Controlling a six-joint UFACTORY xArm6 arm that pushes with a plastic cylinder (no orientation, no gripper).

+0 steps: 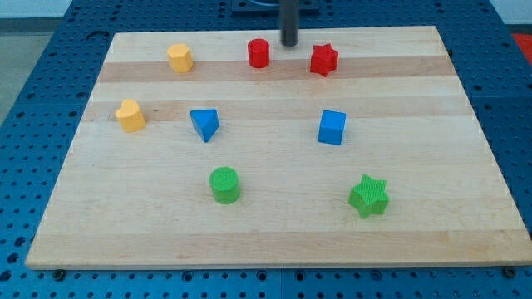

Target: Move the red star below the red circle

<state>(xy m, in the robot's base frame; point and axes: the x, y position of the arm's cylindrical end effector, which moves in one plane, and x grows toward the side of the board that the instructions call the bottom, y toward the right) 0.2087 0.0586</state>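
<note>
My tip (288, 43) touches down near the top edge of the wooden worktop (274, 237), in the gap between the red circle (258, 53) and the red star (324, 60), a little above both and touching neither. The arm carries no gripper, only the dark rod, so there is nothing to open or close. The red star lies just to the view's right of my tip, and the red circle just to its left, the two blocks sitting in roughly the same row near the top. Farther to the view's left in that row sits a yellow hexagon (179, 57). In the middle band, a yellow heart-like block (130, 115) lies near the left edge, a blue triangle (204, 124) is to its right, and a blue cube (332, 127) lies below the red star, well apart from it. Toward the bottom, a green circle (224, 184) sits below the blue triangle and a green star (368, 196) lies toward the lower right.
</note>
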